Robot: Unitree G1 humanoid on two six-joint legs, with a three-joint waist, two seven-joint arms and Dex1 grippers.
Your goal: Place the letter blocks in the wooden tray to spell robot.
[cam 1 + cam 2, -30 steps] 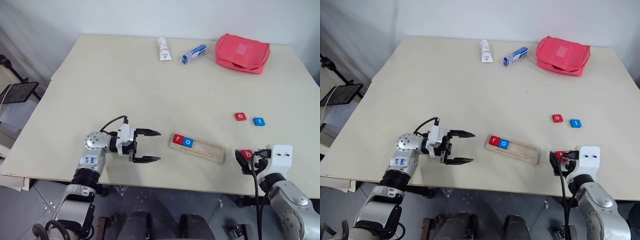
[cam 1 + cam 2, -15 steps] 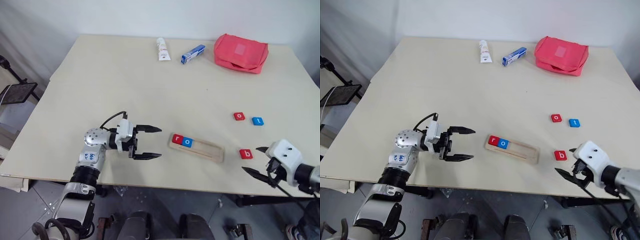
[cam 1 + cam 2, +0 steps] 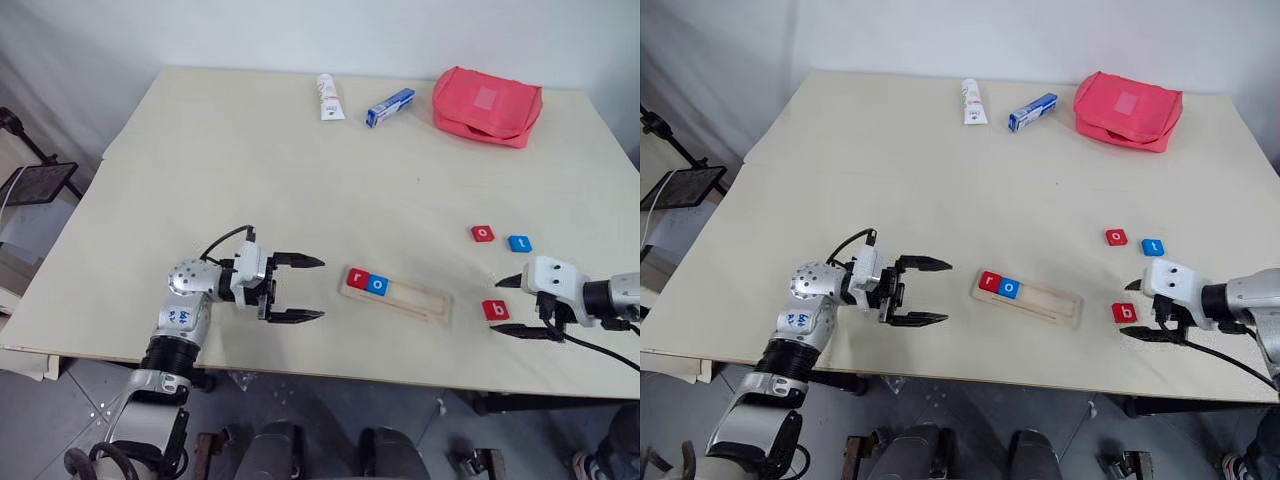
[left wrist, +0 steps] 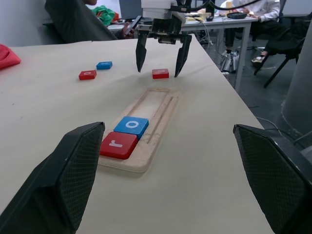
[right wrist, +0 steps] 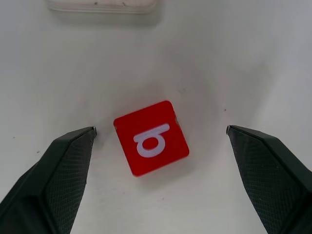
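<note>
Head views: the long pale-wood tray [image 3: 397,296] lies near the front edge of the cream table [image 3: 250,170]. A red "r" tile [image 3: 358,278] and a blue "o" tile [image 3: 377,285] sit side by side at the tray's left end; the rest of the groove is bare. Right of the tray, a red "b" tile [image 3: 495,310] lies flat on the table. Farther back lie a red "o" tile [image 3: 482,233] and a blue "t" tile [image 3: 519,243], just beside each other. The left gripper [image 3: 303,289] hovers left of the tray, fingers spread, nothing between them. The right gripper [image 3: 519,306] straddles the "b" tile with fingers wide apart.

Left wrist view: "r" and "o" tiles sit at the near tray end; the right gripper stands over the "b" tile beyond the far end.

Right wrist view: the "b" tile lies between both fingers [image 5: 58,170], clear gaps on each side, not gripped.
</note>
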